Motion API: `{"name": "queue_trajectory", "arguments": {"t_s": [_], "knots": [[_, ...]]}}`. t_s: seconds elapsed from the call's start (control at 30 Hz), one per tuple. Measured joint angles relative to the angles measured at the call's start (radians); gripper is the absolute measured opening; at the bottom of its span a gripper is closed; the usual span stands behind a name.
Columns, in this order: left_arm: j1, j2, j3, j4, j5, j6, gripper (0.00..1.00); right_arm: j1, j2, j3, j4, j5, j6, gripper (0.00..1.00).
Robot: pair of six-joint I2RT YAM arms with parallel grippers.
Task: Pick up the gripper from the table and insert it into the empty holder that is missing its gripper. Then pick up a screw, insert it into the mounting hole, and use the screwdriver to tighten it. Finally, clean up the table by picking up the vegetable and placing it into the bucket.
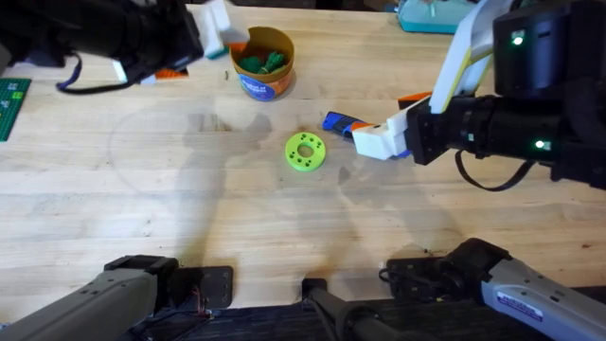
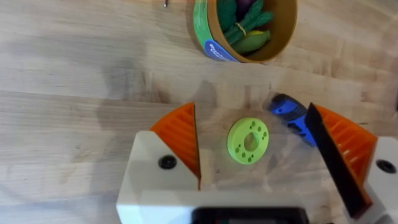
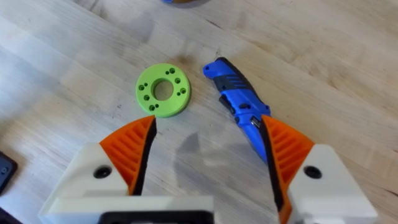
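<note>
The bucket [image 1: 265, 62] stands at the back of the table with green toy vegetables [image 1: 261, 61] inside it; the left wrist view shows bucket [image 2: 214, 37] and vegetables [image 2: 241, 18] too. My left gripper [image 1: 220, 34] hangs open just left of the bucket, nothing between its orange pads [image 2: 185, 138]. The blue screwdriver [image 1: 339, 122] lies flat right of centre. My right gripper [image 1: 377, 142] hovers open at the screwdriver's right end, and the screwdriver [image 3: 239, 102] runs toward one pad [image 3: 283, 148]. The loose gripper and holder are out of view; the screw lies left of the bucket.
A lime-green holed disc [image 1: 305, 152] lies mid-table, left of the screwdriver. A teal box [image 1: 431, 15] sits at the back right edge. A green board [image 1: 11, 106] lies at the left edge. The tiny dark screw [image 1: 228, 75] rests left of the bucket.
</note>
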Motion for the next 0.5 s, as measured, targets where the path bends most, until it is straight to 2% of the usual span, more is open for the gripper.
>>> {"name": "queue_trajectory", "arguments": {"t_s": [0.2, 0.5], "knots": [[-0.001, -0.015, -0.004, -0.005, -0.018, 0.044, 0.991, -0.001, -0.008, 0.001, -0.012, 0.0, 0.0, 0.962], [0.002, -0.017, -0.004, 0.098, -0.027, 0.112, 0.991, -0.001, -0.02, 0.001, 0.037, -0.001, 0.0, 0.962]]}}
